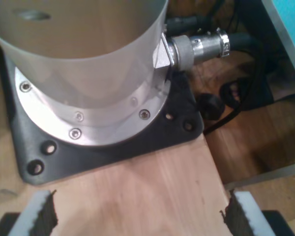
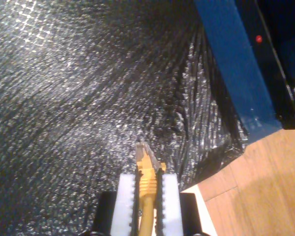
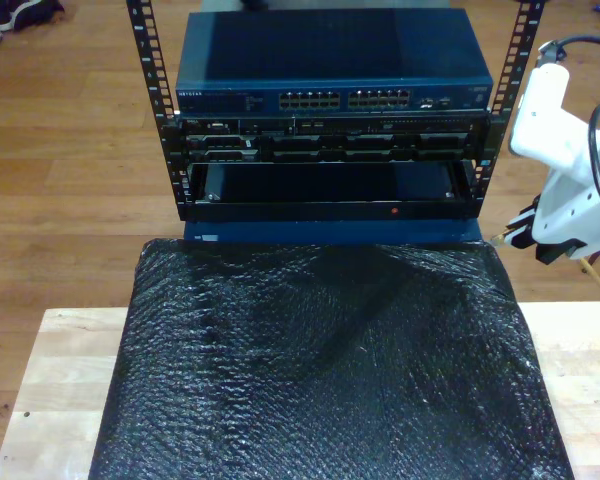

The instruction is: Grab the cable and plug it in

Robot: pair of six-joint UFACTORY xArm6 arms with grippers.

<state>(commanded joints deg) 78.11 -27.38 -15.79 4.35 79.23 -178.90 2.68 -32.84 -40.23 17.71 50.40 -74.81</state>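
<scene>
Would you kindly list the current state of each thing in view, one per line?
cable: gripped, clear plug protruding, not plugged in.
my second tool: shut on the cable.
my first tool: open, holding nothing.
network switch: front ports with nothing plugged in.

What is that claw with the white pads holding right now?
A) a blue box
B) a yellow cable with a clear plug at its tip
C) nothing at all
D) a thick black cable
B: in the second wrist view my second gripper has its white pads closed on the yellow cable, the clear plug sticking out over the black bubble wrap.
</scene>
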